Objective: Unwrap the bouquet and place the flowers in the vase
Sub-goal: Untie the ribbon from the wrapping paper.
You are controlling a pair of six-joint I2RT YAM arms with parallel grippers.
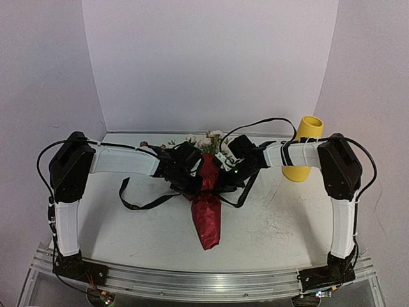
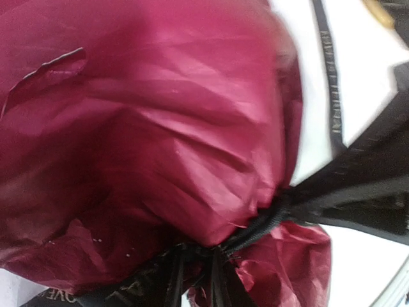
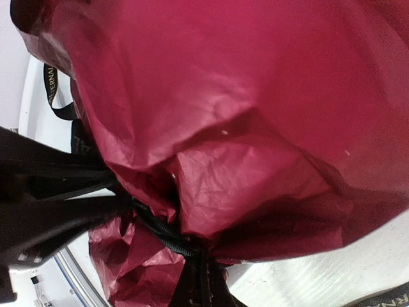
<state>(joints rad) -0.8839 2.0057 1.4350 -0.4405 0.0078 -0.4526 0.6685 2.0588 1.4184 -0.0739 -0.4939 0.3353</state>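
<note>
Working at tied neck of bouquet (image 1: 207, 195), lying on table (image 1: 128, 233) centre, flowers (image 1: 206, 139) pointing away; vase (image 1: 305, 148) upright at right, partly behind my right arm. Wrap (image 2: 160, 128) looks light, crinkly, slick; blooms likely delicate, so I'd take black ribbon (image 1: 144, 203) near knot. My right gripper (image 1: 226, 174) pinched fully closed, on what unclear. Left gripper (image 1: 190, 181): cannot tell, fingers lost against wrap. Wrist views mostly red sheet.

Bouquet (image 1: 208, 204) centre, vase (image 1: 305, 148) rear right.
Bouquet lies on the table (image 1: 275, 224), flowers (image 1: 208, 139) rearward; ribbon (image 1: 142, 206) trails to its left.
</note>
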